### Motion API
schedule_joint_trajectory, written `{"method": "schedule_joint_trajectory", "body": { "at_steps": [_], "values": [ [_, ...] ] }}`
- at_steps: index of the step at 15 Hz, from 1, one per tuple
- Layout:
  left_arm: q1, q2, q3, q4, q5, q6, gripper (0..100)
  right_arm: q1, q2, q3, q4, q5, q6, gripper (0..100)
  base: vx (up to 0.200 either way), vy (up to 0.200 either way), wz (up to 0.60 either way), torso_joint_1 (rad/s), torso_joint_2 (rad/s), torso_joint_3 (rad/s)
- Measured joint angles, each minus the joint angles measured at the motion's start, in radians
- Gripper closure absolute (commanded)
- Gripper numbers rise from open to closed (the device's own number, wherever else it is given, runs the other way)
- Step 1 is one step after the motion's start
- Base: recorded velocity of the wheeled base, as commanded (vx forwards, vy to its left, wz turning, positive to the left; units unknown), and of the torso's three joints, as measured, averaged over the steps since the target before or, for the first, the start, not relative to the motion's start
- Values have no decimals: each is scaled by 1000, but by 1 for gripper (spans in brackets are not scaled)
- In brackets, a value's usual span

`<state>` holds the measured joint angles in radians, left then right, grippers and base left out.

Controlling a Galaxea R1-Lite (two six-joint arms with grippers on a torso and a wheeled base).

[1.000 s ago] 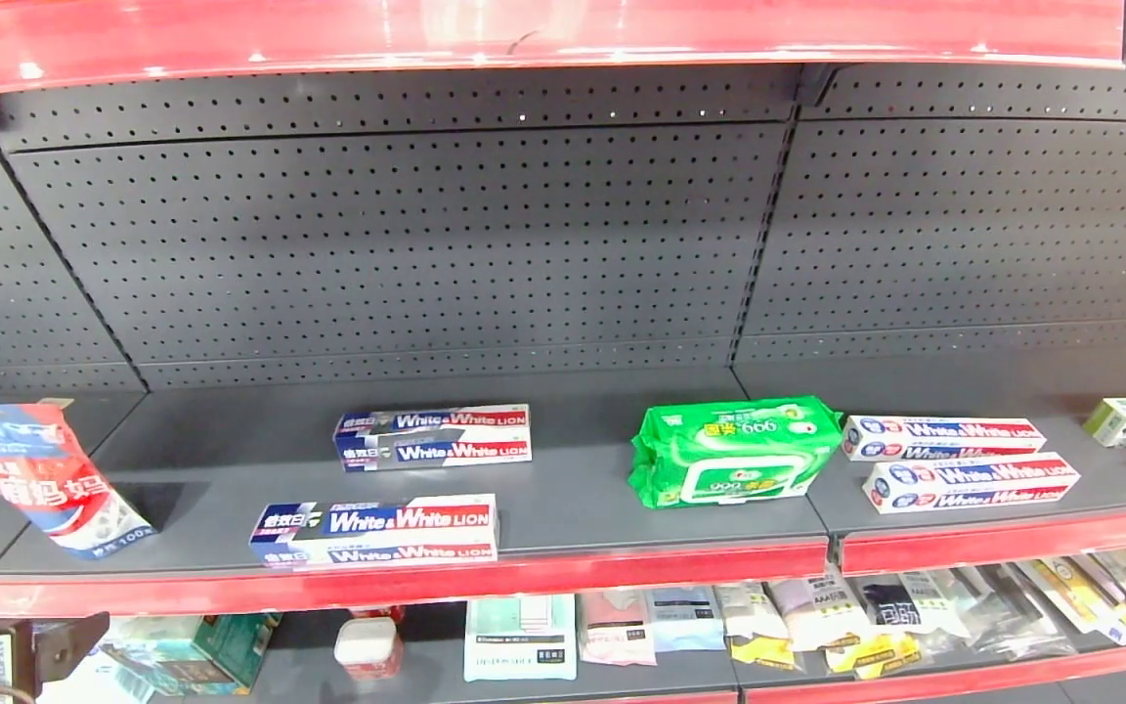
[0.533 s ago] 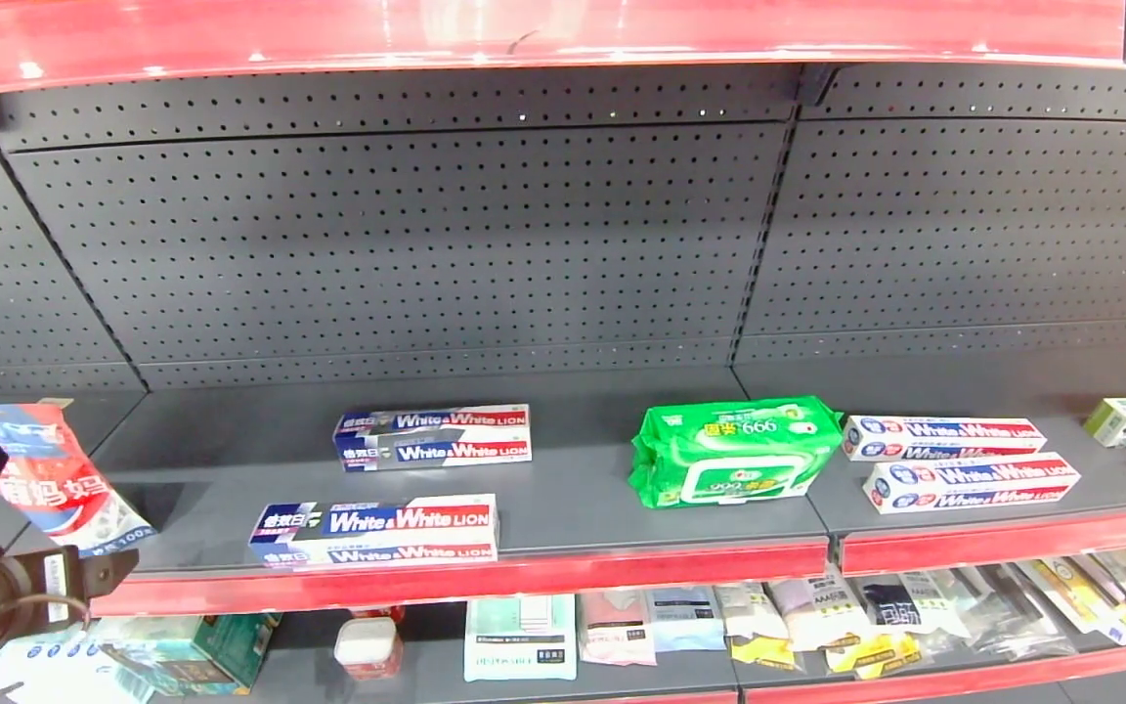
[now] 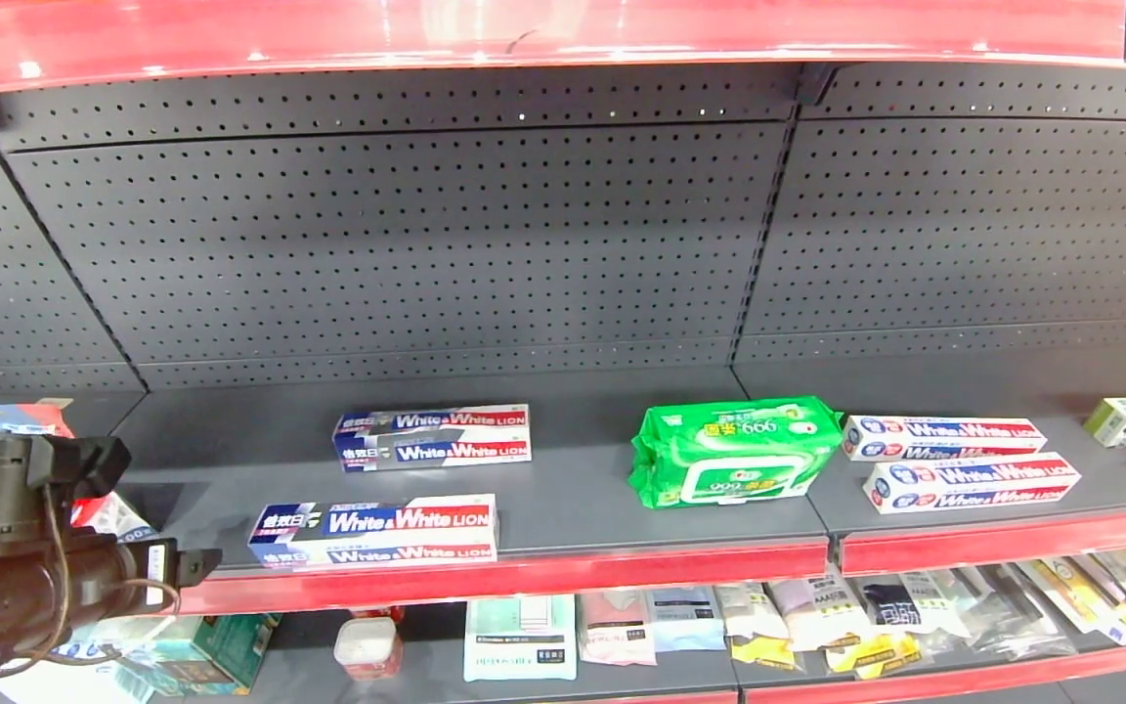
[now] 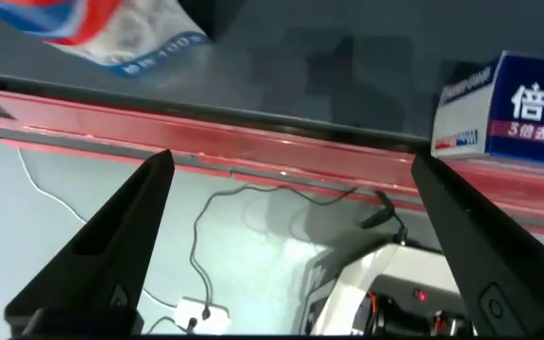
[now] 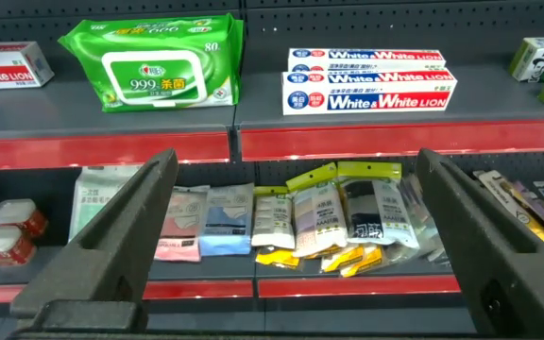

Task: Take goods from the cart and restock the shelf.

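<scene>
Left pincer point(image 4: 291, 159), right pincer point(image 5: 296, 156) spread; left at red shelf lip point(image 4: 206, 132), red-white-blue plastic pouch point(image 4: 121, 33) just beyond, blue-white toothpaste carton point(image 4: 518, 109) rightward, lengthwise along lip.

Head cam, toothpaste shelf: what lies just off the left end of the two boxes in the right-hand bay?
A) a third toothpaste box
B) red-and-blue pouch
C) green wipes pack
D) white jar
C: the green wipes pack lies flat on the shelf right beside the left end of the right bay's toothpaste boxes.
</scene>
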<state>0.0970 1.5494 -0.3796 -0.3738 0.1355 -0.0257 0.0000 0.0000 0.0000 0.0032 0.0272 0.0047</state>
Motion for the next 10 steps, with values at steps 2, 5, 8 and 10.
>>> {"method": "schedule_joint_trajectory", "body": {
  "at_steps": [2,5,8,10],
  "values": [
    [-13,24,-6,-1,1,-1,0,0,0,0,0,0,0,0,0,0,0,0,0,0],
    [-16,41,-10,-16,3,-3,0,0,0,0,0,0,0,0,0,0,0,0,0,0],
    [-15,53,-13,-22,3,-3,0,0,0,0,0,0,0,0,0,0,0,0,0,0],
    [-15,69,-16,-42,-1,-5,0,0,0,0,0,0,0,0,0,0,0,0,0,0]
  ]
}}
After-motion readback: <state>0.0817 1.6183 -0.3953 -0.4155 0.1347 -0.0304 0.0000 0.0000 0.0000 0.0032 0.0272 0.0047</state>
